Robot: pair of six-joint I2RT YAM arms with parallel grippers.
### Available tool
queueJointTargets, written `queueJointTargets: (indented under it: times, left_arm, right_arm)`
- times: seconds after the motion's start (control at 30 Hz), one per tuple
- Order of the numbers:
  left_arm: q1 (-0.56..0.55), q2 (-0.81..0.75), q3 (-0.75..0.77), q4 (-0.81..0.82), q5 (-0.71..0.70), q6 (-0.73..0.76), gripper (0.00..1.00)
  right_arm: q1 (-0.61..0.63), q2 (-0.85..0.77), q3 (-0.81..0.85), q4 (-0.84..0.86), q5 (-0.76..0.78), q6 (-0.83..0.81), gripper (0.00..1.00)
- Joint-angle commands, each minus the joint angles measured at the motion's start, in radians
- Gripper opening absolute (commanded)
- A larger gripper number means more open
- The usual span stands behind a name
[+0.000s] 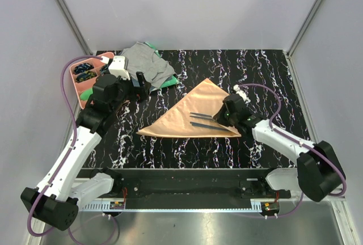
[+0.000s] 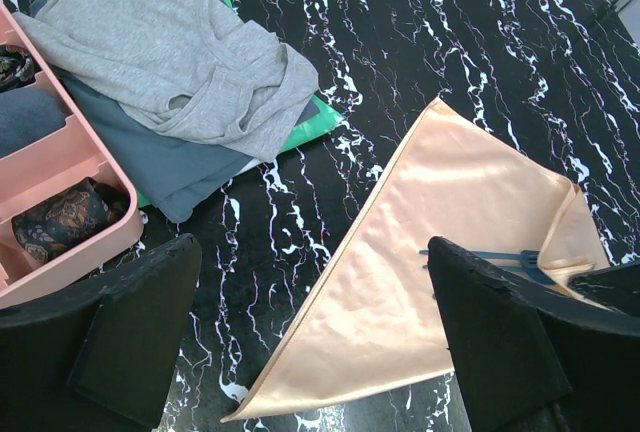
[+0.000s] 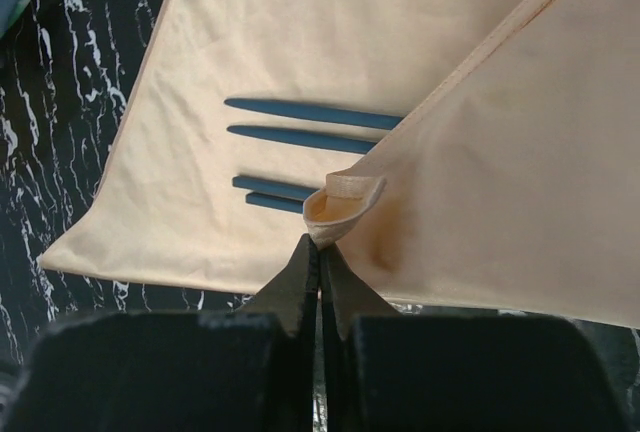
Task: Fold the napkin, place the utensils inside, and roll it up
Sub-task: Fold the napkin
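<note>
The peach-orange napkin [image 1: 184, 114] lies folded into a triangle mid-table; it also shows in the left wrist view [image 2: 420, 282] and the right wrist view [image 3: 300, 42]. Dark blue utensils [image 1: 204, 120] lie on it, handles pointing left [image 3: 300, 122]; their far ends are hidden under a flap. My right gripper [image 1: 227, 114] is shut on the napkin's right corner [image 3: 345, 207], pulled over the utensils. My left gripper [image 1: 139, 83] is open and empty, held above the table left of the napkin, its fingers [image 2: 130, 322] wide apart.
A pink tray [image 1: 85, 75] with small dark items sits at the back left. A grey cloth [image 1: 144, 63] lies on darker and green cloths beside it. The table is black marble-patterned [image 1: 261, 75], with white walls around it.
</note>
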Motion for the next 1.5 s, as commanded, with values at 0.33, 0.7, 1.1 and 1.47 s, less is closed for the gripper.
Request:
queueJointTargets:
  times: [0.33,0.7,1.1,1.47]
  left_arm:
    - [0.005,-0.016,-0.006,0.052,-0.004,0.012,0.99]
    - [0.005,-0.019,-0.008,0.052,-0.004,0.012,0.99]
    - [0.005,-0.013,-0.006,0.050,-0.010,0.009,0.99]
    - [0.005,0.056,-0.003,0.047,-0.021,-0.032,0.99]
  right_arm:
    - [0.176,0.184,0.148,0.130,0.063,0.038,0.00]
    - [0.224,0.293,0.207,0.164,0.059,0.051,0.00]
    - [0.247,0.324,0.221,0.164,0.043,0.011,0.10]
    - [0.285,0.244,0.204,0.147,-0.038,-0.169,0.66]
